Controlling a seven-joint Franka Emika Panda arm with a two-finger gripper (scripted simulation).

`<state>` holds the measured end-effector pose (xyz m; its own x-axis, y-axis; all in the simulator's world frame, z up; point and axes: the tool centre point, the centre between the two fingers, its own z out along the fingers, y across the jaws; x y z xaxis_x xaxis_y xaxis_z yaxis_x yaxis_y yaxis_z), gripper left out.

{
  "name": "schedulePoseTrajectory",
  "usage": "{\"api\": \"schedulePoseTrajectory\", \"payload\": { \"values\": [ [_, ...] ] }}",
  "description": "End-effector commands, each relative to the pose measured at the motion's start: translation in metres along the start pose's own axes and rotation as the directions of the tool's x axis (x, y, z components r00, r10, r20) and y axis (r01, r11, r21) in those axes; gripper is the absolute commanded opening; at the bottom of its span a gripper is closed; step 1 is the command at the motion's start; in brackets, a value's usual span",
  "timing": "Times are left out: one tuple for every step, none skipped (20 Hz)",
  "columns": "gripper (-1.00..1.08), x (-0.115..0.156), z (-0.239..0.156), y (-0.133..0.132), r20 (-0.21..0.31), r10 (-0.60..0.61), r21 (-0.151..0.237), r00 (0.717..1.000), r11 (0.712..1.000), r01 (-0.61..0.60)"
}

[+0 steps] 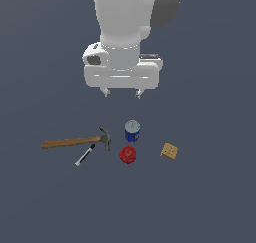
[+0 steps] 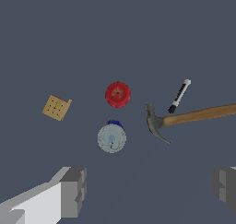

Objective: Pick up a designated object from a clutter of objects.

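Note:
The designated object, a small flat tan square block (image 1: pixel 169 151) (image 2: pixel 56 108) with a dotted grid on its face, lies at the exterior view's right end of the clutter. The rest of the clutter is a wooden-handled claw hammer (image 1: pixel 75 141) (image 2: pixel 193 117), a black-and-white marker (image 1: pixel 85 155) (image 2: pixel 179 96), a blue can (image 1: pixel 132 131) (image 2: pixel 112 137) and a red round object (image 1: pixel 128 154) (image 2: pixel 118 94). My gripper (image 1: pixel 121 93) (image 2: pixel 147 191) hangs open high above the can, holding nothing. It is well apart from the tan block.
Everything lies on a plain dark grey-blue floor (image 1: pixel 200 202). The hammer's handle stretches toward the exterior view's left, with the marker just in front of its head. The can stands upright between the hammer head and the tan block.

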<state>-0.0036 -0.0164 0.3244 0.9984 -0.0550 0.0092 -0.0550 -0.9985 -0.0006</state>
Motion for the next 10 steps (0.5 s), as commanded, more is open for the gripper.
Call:
{"api": "schedulePoseTrajectory", "payload": {
  "values": [
    [1.00, 0.0000, 0.0000, 0.0000, 0.000, 0.000, 0.000, 1.000, 1.000, 0.000],
    [1.00, 0.0000, -0.0001, 0.0000, 0.000, -0.001, 0.000, 1.000, 1.000, 0.001],
    [1.00, -0.0001, -0.0006, -0.0002, 0.000, -0.003, 0.000, 1.000, 1.000, 0.003],
    [1.00, -0.0002, -0.0013, -0.0005, -0.001, -0.007, -0.001, 1.000, 1.000, 0.007],
    [1.00, -0.0003, -0.0022, -0.0008, -0.001, -0.013, -0.002, 1.000, 1.000, 0.013],
    [1.00, -0.0005, -0.0035, -0.0011, -0.002, -0.020, -0.002, 1.000, 1.000, 0.020],
    [1.00, -0.0007, -0.0049, -0.0015, -0.003, -0.028, -0.003, 1.000, 1.000, 0.028],
    [1.00, -0.0010, -0.0061, -0.0017, -0.004, -0.035, -0.004, 0.999, 0.999, 0.035],
    [1.00, -0.0012, -0.0070, -0.0019, -0.004, -0.040, -0.004, 0.999, 0.999, 0.040],
    [1.00, -0.0014, -0.0076, -0.0019, -0.004, -0.043, -0.005, 0.999, 0.999, 0.043]
  ]
}}
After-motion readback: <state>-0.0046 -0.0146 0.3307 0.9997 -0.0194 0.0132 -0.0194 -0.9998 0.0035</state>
